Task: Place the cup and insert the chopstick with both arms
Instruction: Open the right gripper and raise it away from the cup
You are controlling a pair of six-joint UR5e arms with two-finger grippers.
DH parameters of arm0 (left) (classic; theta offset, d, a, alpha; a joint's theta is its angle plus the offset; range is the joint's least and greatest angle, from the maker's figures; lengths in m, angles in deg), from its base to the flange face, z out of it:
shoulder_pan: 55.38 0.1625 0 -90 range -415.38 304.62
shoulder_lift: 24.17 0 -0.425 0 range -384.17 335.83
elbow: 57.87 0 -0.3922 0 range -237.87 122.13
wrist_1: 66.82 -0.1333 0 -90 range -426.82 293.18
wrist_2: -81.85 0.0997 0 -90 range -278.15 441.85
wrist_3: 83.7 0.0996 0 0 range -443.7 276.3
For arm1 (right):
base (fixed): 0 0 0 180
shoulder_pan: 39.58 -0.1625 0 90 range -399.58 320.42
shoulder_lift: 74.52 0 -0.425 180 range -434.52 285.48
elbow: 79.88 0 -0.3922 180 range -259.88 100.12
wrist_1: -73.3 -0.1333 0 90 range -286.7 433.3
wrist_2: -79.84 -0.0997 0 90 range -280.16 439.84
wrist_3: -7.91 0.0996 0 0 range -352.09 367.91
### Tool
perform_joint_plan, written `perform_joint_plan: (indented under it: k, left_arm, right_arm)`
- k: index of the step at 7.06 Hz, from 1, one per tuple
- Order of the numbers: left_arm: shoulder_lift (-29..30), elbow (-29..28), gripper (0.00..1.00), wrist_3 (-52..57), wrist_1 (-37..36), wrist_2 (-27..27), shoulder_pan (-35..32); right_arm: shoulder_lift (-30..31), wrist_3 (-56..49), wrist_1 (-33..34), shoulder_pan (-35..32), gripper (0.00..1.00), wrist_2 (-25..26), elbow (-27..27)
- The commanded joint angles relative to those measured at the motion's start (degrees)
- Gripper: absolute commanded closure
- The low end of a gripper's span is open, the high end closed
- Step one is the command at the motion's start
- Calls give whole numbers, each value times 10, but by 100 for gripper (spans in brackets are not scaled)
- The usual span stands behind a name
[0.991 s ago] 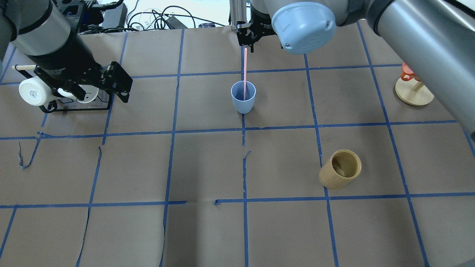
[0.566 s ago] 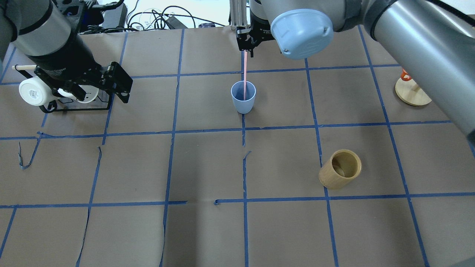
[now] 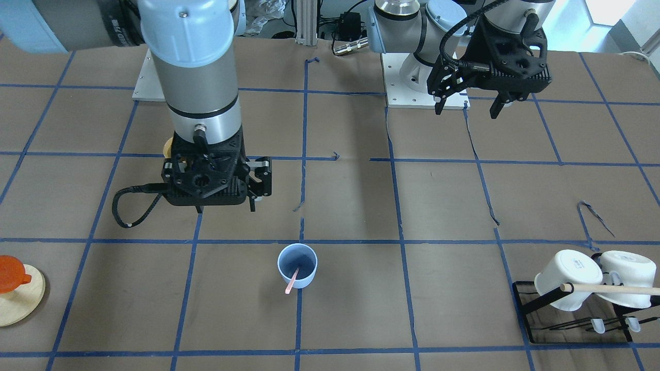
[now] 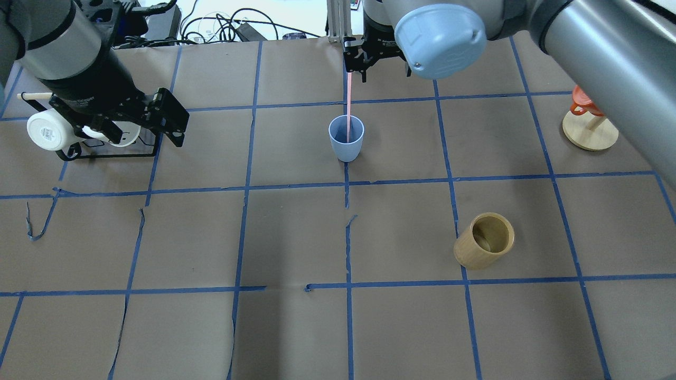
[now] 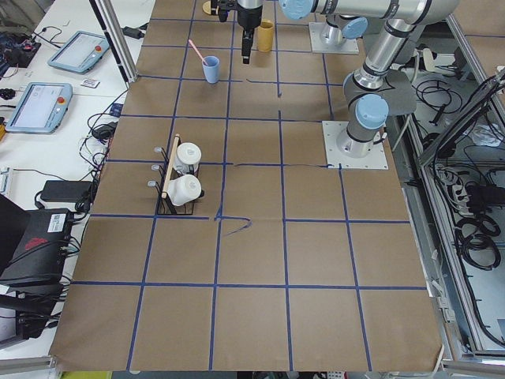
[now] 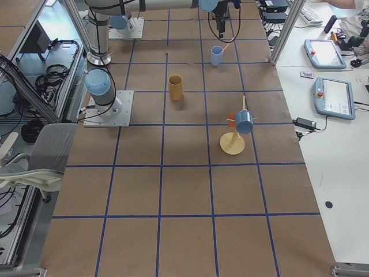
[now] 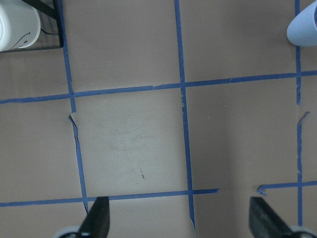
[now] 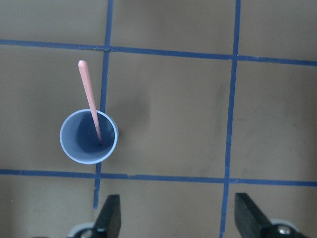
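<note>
tabletop (image 8: 173, 99): chopstick (image 8: 91, 101) in cup (image 8: 65, 144), right hand (image 8: 177, 201) apart

The counter (image 4: 296, 237) is brown paper, marked with a grid of blue tape lines. The cup (image 4: 346, 141) is plain pale blue. The chopstick (image 4: 348, 103) is pink. The wooden cup (image 4: 483, 243) is tan. The mugs (image 3: 564, 281) are white, on a black wire rack (image 3: 522, 306) with a pale wooden rod (image 3: 608, 289). The stand (image 4: 590, 136) is light wood and bears an orange cup (image 4: 581, 99). The left pincer (image 3: 466, 112) and right pincer (image 3: 226, 207) are black. The arms (image 3: 198, 77) are grey with light-blue caps (image 4: 441, 34).
</note>
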Motion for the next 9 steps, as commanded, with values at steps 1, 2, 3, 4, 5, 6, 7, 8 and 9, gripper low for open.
perform_joint_plan:
  k: [1, 2, 3, 4, 5, 6, 7, 8, 9]
  left_arm:
    - [0, 0, 0, 0, 0, 0, 0]
    - [1, -1, 0, 0, 0, 0, 0]
    - [2, -1, 0, 0, 0, 0, 0]
    - [1, -1, 0, 0, 0, 0, 1]
    - [-1, 1, 0, 0, 1, 1, 1]
    - [-2, 2, 0, 1, 1, 1, 2]
    - [-2, 2, 0, 1, 0, 1, 1]
    - [-2, 2, 0, 1, 0, 1, 1]
    - [0, 3, 0, 1, -1, 0, 1]
  right_arm:
    - [60, -80, -71, 64, 15, -17, 9]
    - [104, -125, -92, 71, 15, -9, 31]
    - [156, -135, -88, 73, 7, -8, 76]
    - [170, -138, -46, 90, 5, -9, 113]
    - [172, -140, -19, 100, 1, -21, 128]
    - [174, -141, -19, 101, 0, -17, 130]
    - [175, -140, -19, 101, 0, -18, 130]
    - [175, -140, -19, 101, 0, -19, 130]
    - [175, -140, -19, 104, 0, -19, 130]
